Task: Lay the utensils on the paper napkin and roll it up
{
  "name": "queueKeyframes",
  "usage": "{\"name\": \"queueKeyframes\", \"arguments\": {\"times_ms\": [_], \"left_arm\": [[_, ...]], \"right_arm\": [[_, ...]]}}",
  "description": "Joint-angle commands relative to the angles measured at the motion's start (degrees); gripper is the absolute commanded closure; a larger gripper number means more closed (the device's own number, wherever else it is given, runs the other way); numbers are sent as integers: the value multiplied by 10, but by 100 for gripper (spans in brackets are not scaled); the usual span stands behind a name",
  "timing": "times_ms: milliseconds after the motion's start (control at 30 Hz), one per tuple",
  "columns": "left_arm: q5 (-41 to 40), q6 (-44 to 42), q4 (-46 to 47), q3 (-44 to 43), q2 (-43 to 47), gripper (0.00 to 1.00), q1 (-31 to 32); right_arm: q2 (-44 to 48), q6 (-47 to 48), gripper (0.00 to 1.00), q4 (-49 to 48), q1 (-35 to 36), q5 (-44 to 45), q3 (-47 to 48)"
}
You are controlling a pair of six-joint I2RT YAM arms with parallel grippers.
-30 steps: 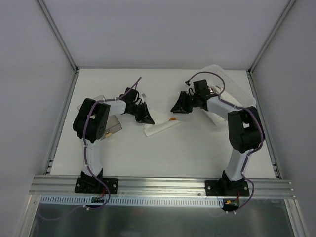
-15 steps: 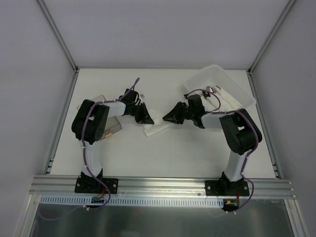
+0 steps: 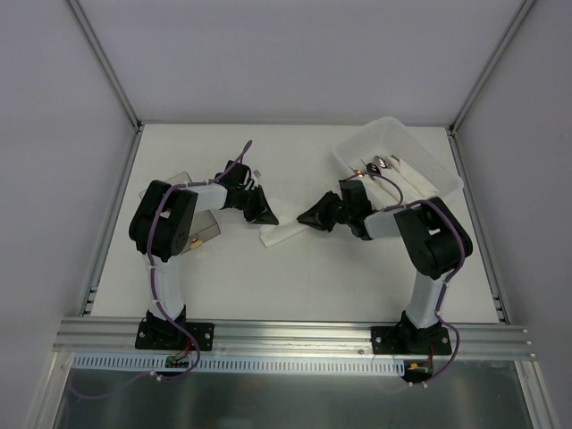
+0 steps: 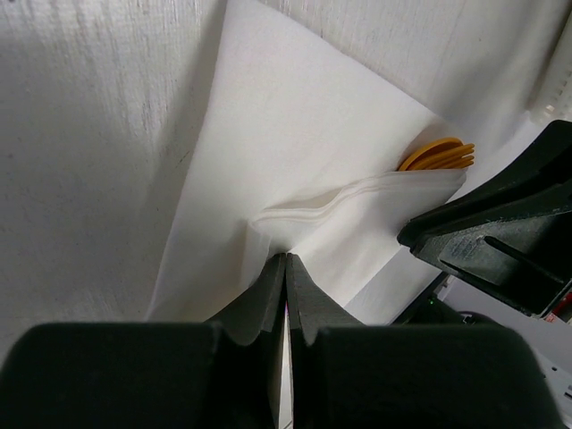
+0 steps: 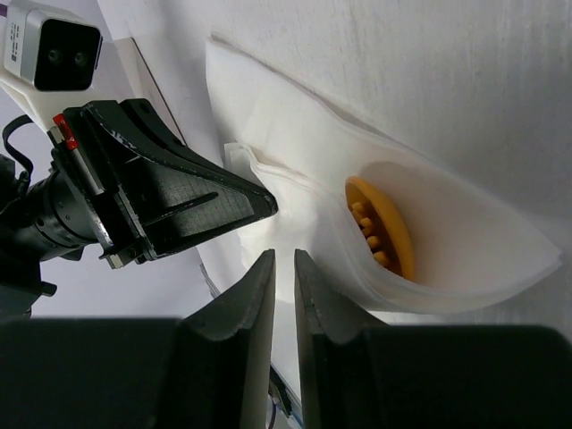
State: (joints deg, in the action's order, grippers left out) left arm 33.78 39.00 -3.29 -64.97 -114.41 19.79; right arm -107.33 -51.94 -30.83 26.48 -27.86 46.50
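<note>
Utensils [image 5: 380, 228], orange and stacked close together, sit inside a folded pocket of the paper napkin [image 4: 295, 134], with their ends showing at the pocket's open mouth, just ahead of the right hand [image 5: 284, 257] and a little to its right. The napkin is partly folded over on the bench [image 3: 357, 277] and lies between the two hands. The left hand [image 4: 286, 259] has its fingers pressed together on a raised crease of the napkin right at its tips, pinching the paper there; the utensil ends peek out beyond it, ahead and to its right, beside the dark body of the right hand. The right hand's fingers stand almost together with only a thin slit between them, their tips at the napkin's near edge; I cannot tell whether any paper is caught in that slit. The left hand faces it from across the napkin, low over the sheet. Behind the right hand and off to its outer side stands a translucent white tray [image 3: 444, 174] holding small dark and shiny bits. A smoky clear box [image 3: 207, 231] lies behind the left hand, partly under that arm.
</note>
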Motion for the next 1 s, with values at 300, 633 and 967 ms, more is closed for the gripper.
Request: {"name": "queueKeyframes", "arguments": {"times_ms": [300, 633, 967], "left_arm": [[-69, -28, -28, 20, 5, 100, -16], [-50, -53, -29, 20, 36, 100, -20], [-52, -113, -38, -42, 101, 83, -27]], "right_arm": [[-23, 25, 85, 37, 25, 6, 36], [-64, 63, 87, 131, 30, 5, 83], [-76, 105, 90, 198, 29, 13, 114]]}}
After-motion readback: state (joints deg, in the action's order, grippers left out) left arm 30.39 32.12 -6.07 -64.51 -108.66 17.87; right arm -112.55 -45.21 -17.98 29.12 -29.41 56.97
